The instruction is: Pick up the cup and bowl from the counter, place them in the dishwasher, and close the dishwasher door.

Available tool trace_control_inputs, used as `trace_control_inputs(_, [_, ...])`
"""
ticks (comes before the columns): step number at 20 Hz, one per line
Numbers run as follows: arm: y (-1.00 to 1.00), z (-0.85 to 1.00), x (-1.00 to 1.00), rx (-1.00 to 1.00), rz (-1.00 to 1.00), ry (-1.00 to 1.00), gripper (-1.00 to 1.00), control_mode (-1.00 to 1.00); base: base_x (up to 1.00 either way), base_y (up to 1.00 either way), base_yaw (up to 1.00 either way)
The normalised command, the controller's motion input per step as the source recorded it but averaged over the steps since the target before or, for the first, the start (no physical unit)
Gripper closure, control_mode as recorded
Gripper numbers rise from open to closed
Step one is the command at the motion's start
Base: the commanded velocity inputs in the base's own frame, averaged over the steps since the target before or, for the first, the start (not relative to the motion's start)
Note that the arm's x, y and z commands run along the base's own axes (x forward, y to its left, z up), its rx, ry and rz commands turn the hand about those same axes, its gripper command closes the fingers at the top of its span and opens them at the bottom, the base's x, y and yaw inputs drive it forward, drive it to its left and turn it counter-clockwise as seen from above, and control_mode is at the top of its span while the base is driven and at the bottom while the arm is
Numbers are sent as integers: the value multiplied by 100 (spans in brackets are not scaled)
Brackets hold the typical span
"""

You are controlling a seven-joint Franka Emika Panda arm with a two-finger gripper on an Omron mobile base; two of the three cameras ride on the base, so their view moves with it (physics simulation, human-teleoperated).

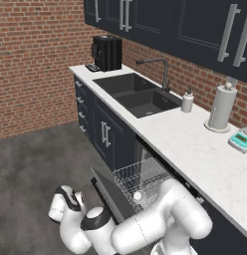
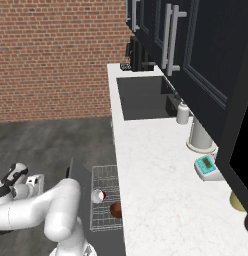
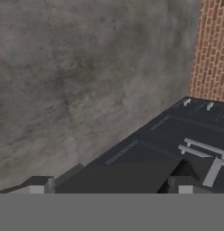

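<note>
Both dishes already sit in the dishwasher's wire rack (image 2: 103,192), the white cup (image 2: 98,196) lying beside the dark-brown bowl (image 2: 116,209), so what remains, by my reading, is the dishwasher door (image 2: 80,182), which hangs lowered over the floor in front of the white counter (image 2: 156,175). The gripper (image 3: 113,188) sits low beside the door's outer edge with its jaws spread wide and nothing held, probably so it can get under the panel and push it up. The door edge lies just ahead of the fingertips (image 3: 41,185), near but apparently not yet touching.

The arm hides part of the dishwasher door (image 2: 78,175); the bowl (image 2: 116,210) looks half-hidden under the counter (image 2: 161,190).
</note>
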Motion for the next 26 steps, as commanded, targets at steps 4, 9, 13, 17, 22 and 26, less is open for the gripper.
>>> trace_control_inputs(4, [10,-24,32,-78,27,22,-100,-100,0,0,0])
trace_control_inputs(9, [32,-18,49,-69,40,18,-100,-100,0,0,0])
trace_control_inputs(13, [27,-13,37,-64,49,16,-100,-100,0,0,0])
trace_control_inputs(17, [20,-6,33,-62,52,13,-100,-100,0,0,0])
trace_control_inputs(22, [33,0,38,-25,11,13,-100,-100,0,0,0])
trace_control_inputs(26, [24,6,25,4,-39,21,-100,-100,0,0,0])
